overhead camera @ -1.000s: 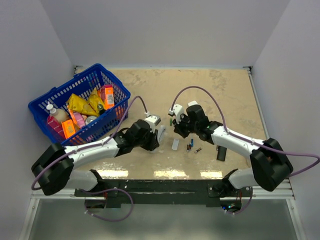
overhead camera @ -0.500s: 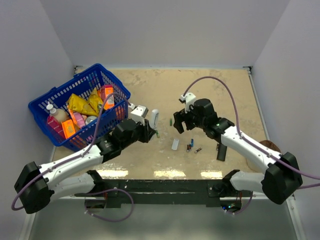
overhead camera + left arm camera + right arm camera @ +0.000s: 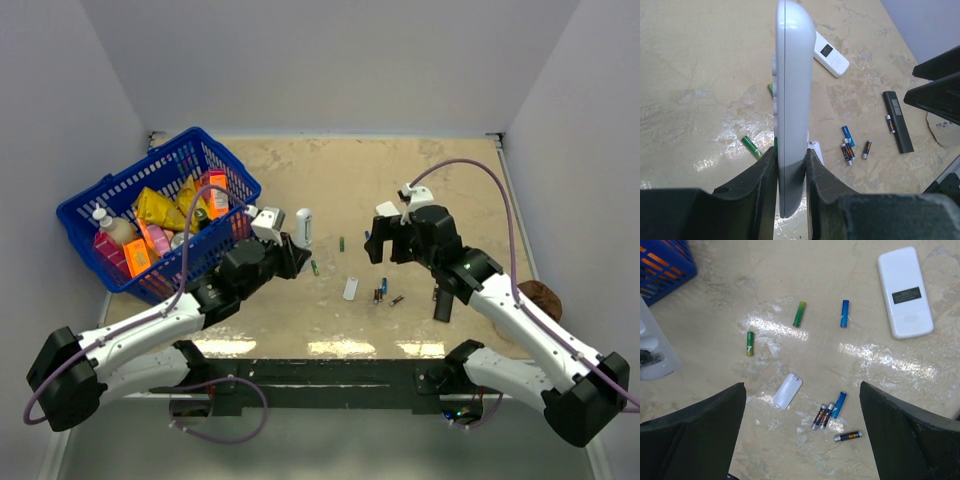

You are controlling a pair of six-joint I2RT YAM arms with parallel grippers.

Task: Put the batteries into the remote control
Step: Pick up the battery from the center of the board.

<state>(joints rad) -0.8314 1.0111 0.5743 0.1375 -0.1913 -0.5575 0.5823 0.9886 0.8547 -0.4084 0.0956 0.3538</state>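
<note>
Top view, left pincer [image 3: 292, 252]: I see it clamped on the white remote control [image 3: 303, 227], held above the table [image 3: 300, 170] beside the blue basket [image 3: 130, 170].
Top view, batteries [image 3: 380, 292]: loose on the table near a black remote [image 3: 443, 303].
Left wrist, remote control [image 3: 790, 90]: edge-on between both fingers [image 3: 765, 172] — pinched tight.
Right wrist, right pincer [image 3: 802, 385]: jaws wide apart — I see batteries [image 3: 823, 415] scattered on the table below.

Blue basket [image 3: 125, 175], black remote [image 3: 443, 303].
</note>
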